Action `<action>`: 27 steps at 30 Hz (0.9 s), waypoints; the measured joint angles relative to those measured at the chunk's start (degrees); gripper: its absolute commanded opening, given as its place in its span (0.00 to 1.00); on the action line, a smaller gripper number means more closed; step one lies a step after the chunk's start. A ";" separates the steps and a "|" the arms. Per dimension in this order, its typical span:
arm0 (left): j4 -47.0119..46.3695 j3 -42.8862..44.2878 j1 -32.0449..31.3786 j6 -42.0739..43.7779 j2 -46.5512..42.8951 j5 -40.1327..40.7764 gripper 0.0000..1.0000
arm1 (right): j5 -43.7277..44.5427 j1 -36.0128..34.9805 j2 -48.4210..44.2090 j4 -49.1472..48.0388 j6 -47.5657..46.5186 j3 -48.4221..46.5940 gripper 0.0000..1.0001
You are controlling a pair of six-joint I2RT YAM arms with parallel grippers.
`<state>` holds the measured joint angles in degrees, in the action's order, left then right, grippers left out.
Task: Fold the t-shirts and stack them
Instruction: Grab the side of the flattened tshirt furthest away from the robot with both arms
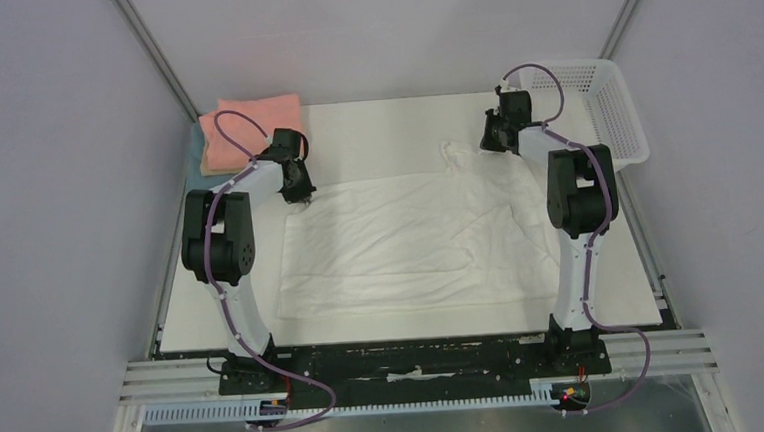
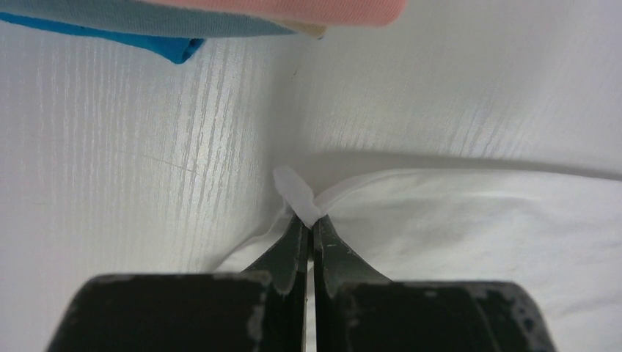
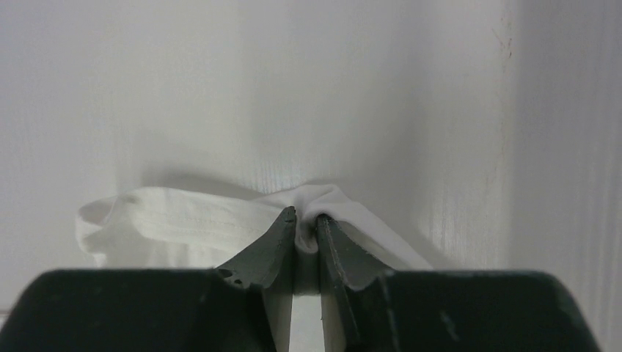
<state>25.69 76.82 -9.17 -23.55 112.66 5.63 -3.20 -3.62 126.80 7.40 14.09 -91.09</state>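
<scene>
At 10 and 2 o'clock, the left end effector (image 2: 312, 220) is clamped and the right end effector (image 3: 306, 221) is still closing on just a sliver of the white t-shirt (image 1: 410, 239), so a tug could easily slip it loose.

Table (image 1: 383, 136) with spread white t-shirt (image 1: 410, 244), folded stack (image 1: 249, 129), basket (image 1: 609, 112).

Two arms of black joint housings and white link tubes: the left arm (image 1: 222, 248) at the frame's left, the right arm (image 1: 577, 196) at its right. Purple cables (image 1: 529, 66) loop along both. The left hand (image 2: 311, 220) and right hand (image 3: 306, 220) end in dark wedge-shaped fingers (image 2: 287, 257) — paint chipped pale at edges.
</scene>
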 measured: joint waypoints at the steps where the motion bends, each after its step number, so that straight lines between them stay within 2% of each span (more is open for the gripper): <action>1: 0.00 0.00 -0.07 0.00 0.00 0.07 0.02 | 0.02 0.00 -0.15 -0.04 -0.13 0.00 0.16; 11: 0.31 0.00 -0.46 -0.13 -0.79 0.35 0.02 | -0.59 -0.28 -4.39 3.06 -5.46 0.61 0.08; 19: 0.37 -2.25 -1.92 -0.59 -5.25 1.60 0.02 | -2.82 -0.76 -18.34 3.43 -9.22 11.17 0.04; 27: -1.68 -10.97 -2.89 -2.95 -14.25 2.36 0.02 | -3.91 -2.62 -30.51 4.07 -12.79 24.09 0.03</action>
<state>24.01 65.84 -12.05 -26.50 98.41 7.99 -7.11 -6.24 96.29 11.46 1.30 -67.00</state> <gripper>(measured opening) 0.043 0.087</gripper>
